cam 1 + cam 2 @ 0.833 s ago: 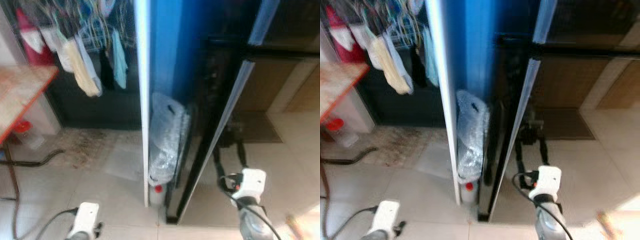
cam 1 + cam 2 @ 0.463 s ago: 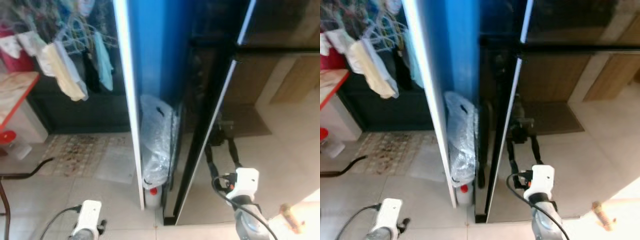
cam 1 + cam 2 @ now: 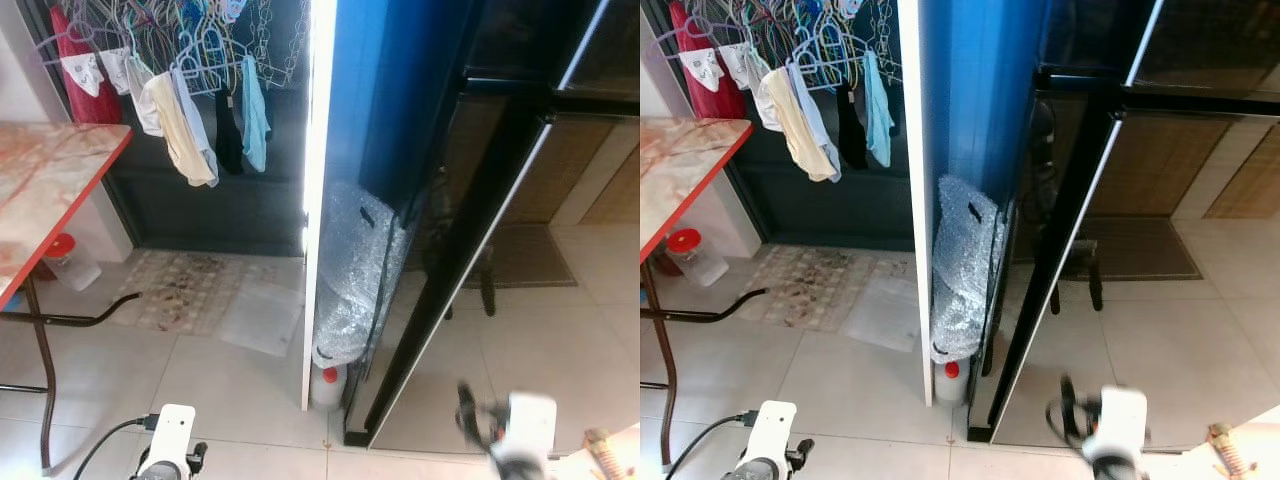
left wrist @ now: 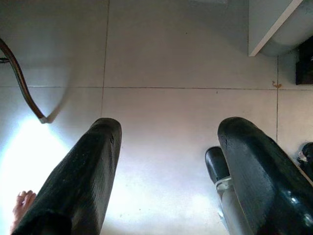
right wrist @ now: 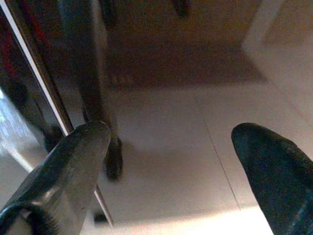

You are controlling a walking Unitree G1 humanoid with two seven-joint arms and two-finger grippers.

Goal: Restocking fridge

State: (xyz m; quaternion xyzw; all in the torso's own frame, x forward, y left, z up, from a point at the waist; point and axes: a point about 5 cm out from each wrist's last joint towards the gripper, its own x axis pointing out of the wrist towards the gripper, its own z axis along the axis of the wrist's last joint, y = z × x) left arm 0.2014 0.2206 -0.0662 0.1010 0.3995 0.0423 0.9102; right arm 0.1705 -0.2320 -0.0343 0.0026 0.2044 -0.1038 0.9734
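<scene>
Black fingers of the right gripper stand spread and empty, low before the fridge; the left gripper hangs spread too, over bare tile left of the fridge; a bubble-wrap bag leans at the fridge's side. It looks like the approach step; next it would need to reach the dark door's edge.

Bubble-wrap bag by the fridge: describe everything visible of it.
The bubble-wrap bag is clear, crinkled plastic with a cut-out handle slot near its top. It stands upright but slumped, wedged between the white-edged blue panel and the black fridge. Its bottom sits on a small red-capped bottle on the tiled floor. Its contents cannot be made out.
</scene>
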